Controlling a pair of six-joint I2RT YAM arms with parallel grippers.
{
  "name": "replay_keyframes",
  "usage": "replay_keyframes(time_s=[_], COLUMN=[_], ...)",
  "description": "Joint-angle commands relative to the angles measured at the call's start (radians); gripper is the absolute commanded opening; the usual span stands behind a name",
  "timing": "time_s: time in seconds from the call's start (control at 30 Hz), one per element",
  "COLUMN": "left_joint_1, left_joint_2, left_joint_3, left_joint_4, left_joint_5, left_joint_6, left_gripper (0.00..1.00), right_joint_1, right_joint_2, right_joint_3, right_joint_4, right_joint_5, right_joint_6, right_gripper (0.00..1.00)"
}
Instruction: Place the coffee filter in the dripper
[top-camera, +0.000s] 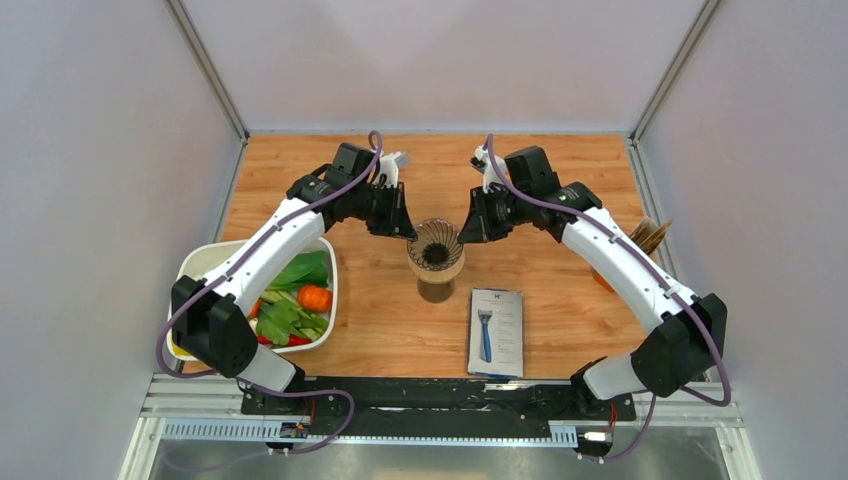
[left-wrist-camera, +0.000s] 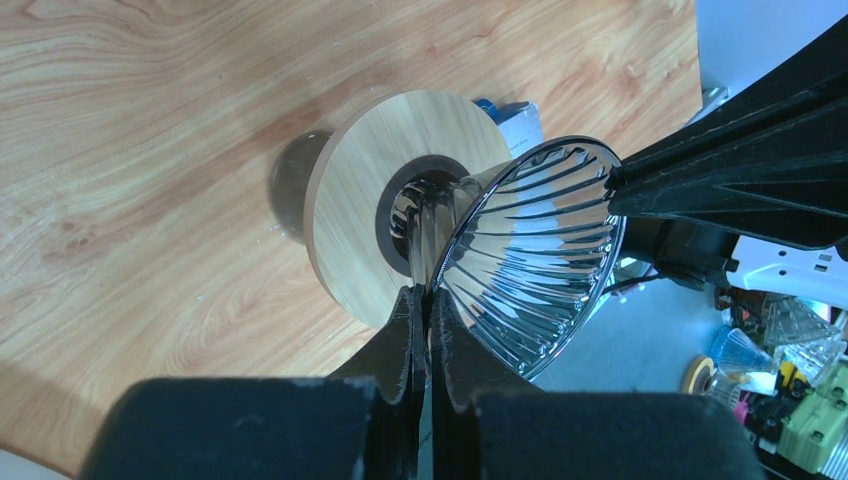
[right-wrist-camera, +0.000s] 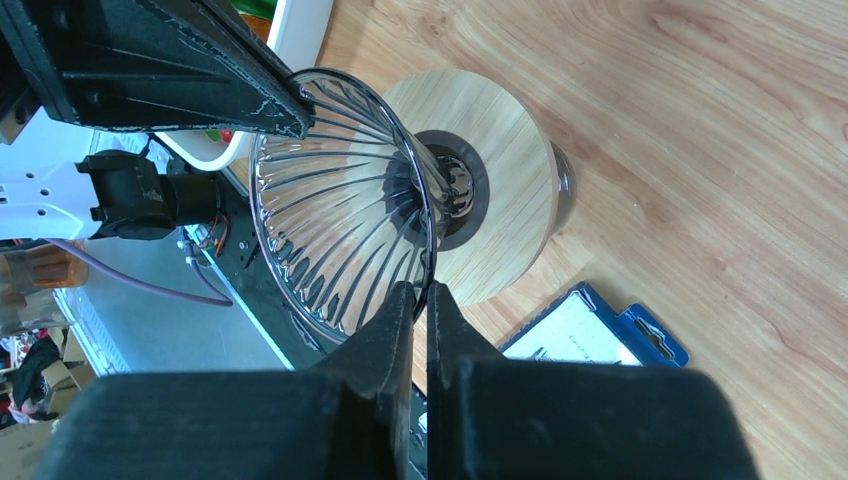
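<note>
The coffee filter is a clear ribbed cone over the dripper, which has a round wooden collar and stands mid-table. My left gripper (top-camera: 408, 228) is shut on the filter's left rim and my right gripper (top-camera: 468, 232) is shut on its right rim. In the left wrist view the jaws (left-wrist-camera: 430, 292) pinch the rim of the cone (left-wrist-camera: 530, 260) above the wooden collar (left-wrist-camera: 390, 210). In the right wrist view the jaws (right-wrist-camera: 425, 290) pinch the opposite rim of the cone (right-wrist-camera: 340, 220). The cone is empty inside. Tan wooden-looking pieces (top-camera: 650, 235) stick out behind my right arm at the right edge.
A white basin (top-camera: 200, 262) holding greens and a small pumpkin sits at the left. A boxed razor (top-camera: 496, 330) lies in front of the dripper and also shows in the right wrist view (right-wrist-camera: 590, 335). Grey walls close in the table on three sides.
</note>
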Motion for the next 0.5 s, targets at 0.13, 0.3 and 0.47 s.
replay_keyframes(time_s=[0.13, 0.3, 0.47], left_joint_1=[-0.004, -0.003, -0.004], left_joint_2=[0.013, 0.018, 0.020], left_joint_3=[-0.005, -0.009, -0.021], left_joint_4=[0.062, 0.064, 0.065], left_joint_5=[0.027, 0.025, 0.019], left_joint_6=[0.004, 0.007, 0.013], left_gripper=[0.00, 0.00, 0.00], right_joint_1=[0.005, -0.012, -0.012], right_joint_2=[0.025, 0.032, 0.037], right_joint_3=[-0.013, -0.020, -0.032], right_joint_4=[0.008, 0.005, 0.003], right_joint_5=[-0.010, 0.006, 0.008], right_joint_6=[-0.026, -0.035, -0.044], right_gripper=[0.00, 0.00, 0.00])
